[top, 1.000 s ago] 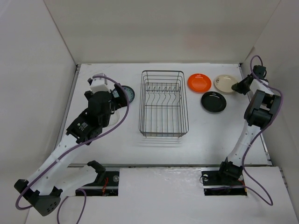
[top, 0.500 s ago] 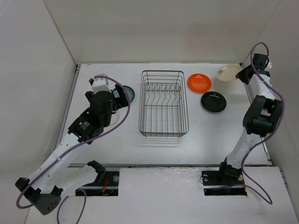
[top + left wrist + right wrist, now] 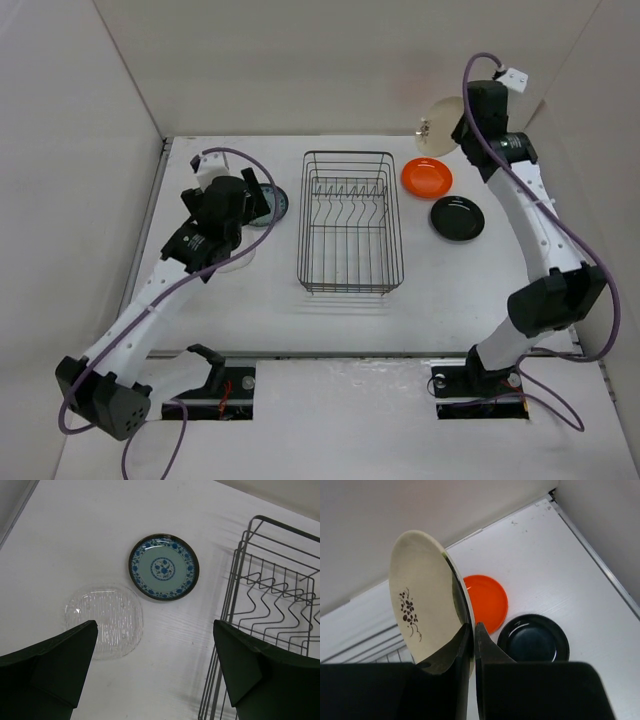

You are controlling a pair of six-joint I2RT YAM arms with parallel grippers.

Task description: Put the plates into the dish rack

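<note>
The left arm (image 3: 140,315) is extended forward, the left gripper (image 3: 154,630) pointed mostly forward with jaws spread wide. The right arm (image 3: 530,215) is raised high, the right gripper (image 3: 471,630) closed on a cream plate (image 3: 422,605) at its rim.

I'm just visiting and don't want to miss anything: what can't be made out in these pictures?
Top view: the left arm hides part of the clear glass plate.
Left wrist view: the dish rack is cut off by the right edge.
Right wrist view: the right claw covers the gripped edge of the cream plate.
</note>
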